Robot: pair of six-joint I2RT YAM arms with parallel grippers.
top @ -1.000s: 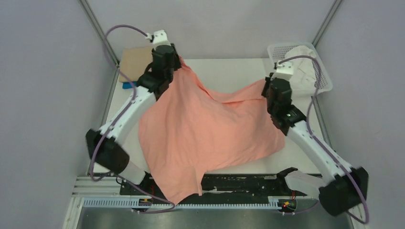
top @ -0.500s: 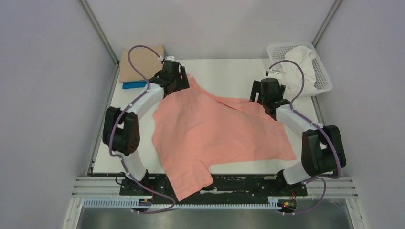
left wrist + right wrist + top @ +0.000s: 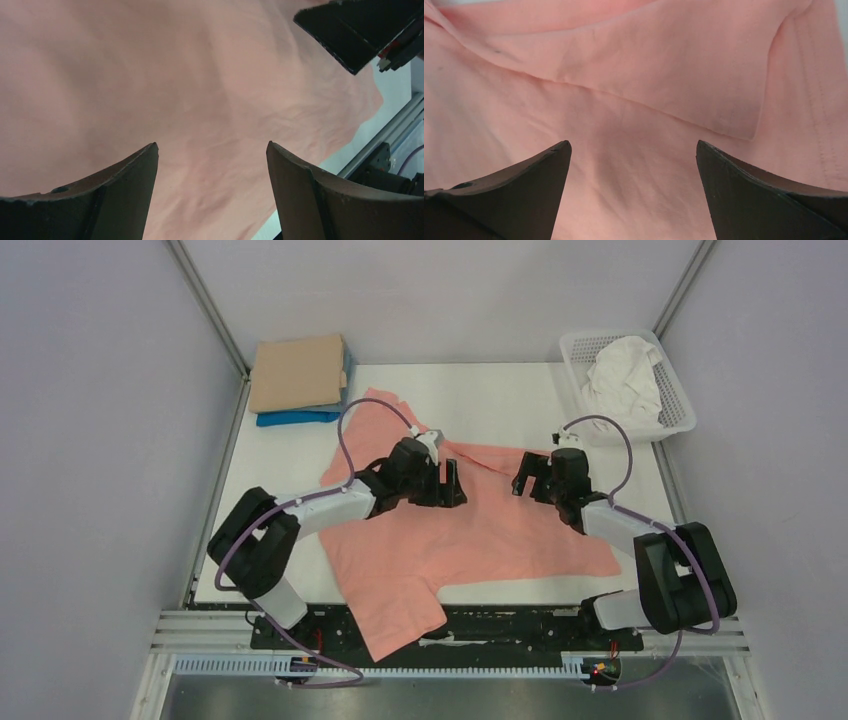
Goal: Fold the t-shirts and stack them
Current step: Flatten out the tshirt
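Note:
A salmon-pink t-shirt (image 3: 470, 530) lies spread across the table, and its near part hangs over the front edge. My left gripper (image 3: 452, 485) hovers open over the shirt's middle, with only pink cloth (image 3: 200, 100) between its fingers (image 3: 135, 180). Facing it from the right, my right gripper (image 3: 524, 480) is open too, just above a folded-over flap (image 3: 664, 75) of the shirt. A tan t-shirt (image 3: 297, 370) lies folded on a blue one (image 3: 295, 419) at the back left. A white t-shirt (image 3: 622, 375) sits crumpled in the basket.
The white lattice basket (image 3: 680, 422) stands at the back right corner. The folded stack sits at the table's back left edge. The right gripper's black body (image 3: 360, 30) shows in the left wrist view, close by. Bare white table (image 3: 490, 400) lies behind the pink shirt.
Both grippers let go of the pink shirt's far edge and opened. They drew in toward the table's middle and dropped low. The shirt, held up before, now lies flat.

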